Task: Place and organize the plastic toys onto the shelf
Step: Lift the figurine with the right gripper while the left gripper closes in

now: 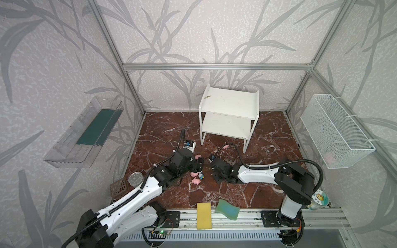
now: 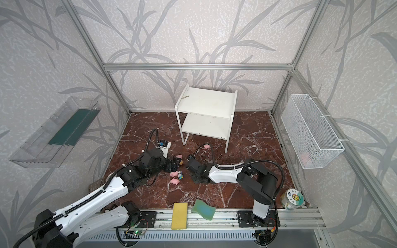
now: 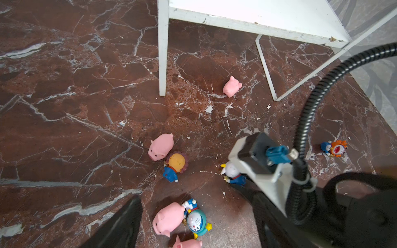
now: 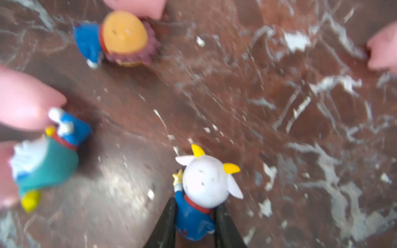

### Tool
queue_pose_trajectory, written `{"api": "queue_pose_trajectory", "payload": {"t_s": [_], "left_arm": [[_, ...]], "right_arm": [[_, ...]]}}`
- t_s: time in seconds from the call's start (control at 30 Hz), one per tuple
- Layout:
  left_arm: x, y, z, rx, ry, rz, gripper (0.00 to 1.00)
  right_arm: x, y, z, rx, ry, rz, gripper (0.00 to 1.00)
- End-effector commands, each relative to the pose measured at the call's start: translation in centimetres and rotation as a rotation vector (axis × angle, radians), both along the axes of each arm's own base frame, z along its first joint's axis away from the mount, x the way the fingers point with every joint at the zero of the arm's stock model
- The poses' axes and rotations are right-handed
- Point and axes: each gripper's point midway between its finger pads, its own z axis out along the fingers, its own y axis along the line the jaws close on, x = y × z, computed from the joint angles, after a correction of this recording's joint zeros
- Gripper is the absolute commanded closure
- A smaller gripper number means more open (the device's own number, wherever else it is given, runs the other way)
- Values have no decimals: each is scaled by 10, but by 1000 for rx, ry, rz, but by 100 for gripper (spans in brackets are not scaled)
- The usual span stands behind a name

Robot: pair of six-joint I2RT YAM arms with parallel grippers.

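Nothing is on the shelf (image 1: pixel 229 103) yet. In both top views its two white boards, standing far and middle against the back wall, are bare. The left wrist view shows all eight plastic toys (image 3: pixel 231 171) down on the brown marble worktop (image 1: pixel 268 139), so the whole job is left. The first pick looks under way: the right end effector (image 4: pixel 195 209) has the white-headed figurine (image 4: pixel 204 182) by its blue body. Its dark fingers (image 4: pixel 168 221) sit tight against both sides, and the toy seems to rest on the worktop, not lifted. The left end effector (image 1: pixel 200 165) hangs wide open and empty over the near part of the cluster. There a pink pig (image 3: pixel 168 219) touches the teal figurine (image 3: pixel 196 221), and a second pig (image 3: pixel 189 243) lies just nearer. A little farther, a third pig (image 3: pixel 161 146) leans on the orange-headed figurine (image 3: pixel 176 163). The fourth pig (image 3: pixel 232 86) lies by the shelf's front legs, and an orange-maned figurine (image 3: pixel 335 148) stands apart to the right. Crowding is the worry: the two arms meet almost head to head over the cluster, and the lone pig sits in the approach to the lower board. A yellow sponge (image 1: pixel 204 215) and a green sponge (image 1: pixel 227 209) lie at the near edge. A clear tray (image 1: pixel 83 133) hangs on the left wall and a wire basket (image 1: pixel 337 131) on the right.
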Motion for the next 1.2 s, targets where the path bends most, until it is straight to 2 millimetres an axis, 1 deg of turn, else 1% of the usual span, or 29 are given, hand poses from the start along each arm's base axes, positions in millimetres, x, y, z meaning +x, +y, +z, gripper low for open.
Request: {"api": "queue_pose_trajectory", "payload": {"t_s": [0.0,0.1,0.17,0.33,0.53,0.67,0.8,0.9,1.0,1.07,1.17], "left_arm": [[-4,-4,-2,-30,11,-20,18],[-6,-12,-5,-48,26,-54,19],[-8,-21,-8,-66,47,-92,20],[-17,-51,-16,-136,108,-234,23],[-32,-78,-21,-216,175,-363,32],[-41,-92,-19,-269,202,-432,37],[-45,-102,-24,-304,237,-466,45],[-47,-107,-25,-330,248,-482,53],[-47,-108,-26,-333,251,-482,57],[-48,-108,-27,-333,254,-485,62],[-49,-110,-28,-339,265,-490,63]], "right_arm": [[-4,1,15,215,55,62,79],[-10,-5,25,266,65,105,80],[-14,-7,29,282,66,129,80],[-26,-11,43,383,95,174,80],[-41,-8,71,515,90,234,80],[-46,-6,83,580,114,260,80],[-51,-1,95,635,121,290,80],[-52,0,98,646,121,293,80],[-53,0,101,656,120,294,80],[-52,-1,103,659,113,292,80],[-52,-1,105,663,107,292,80]]}}
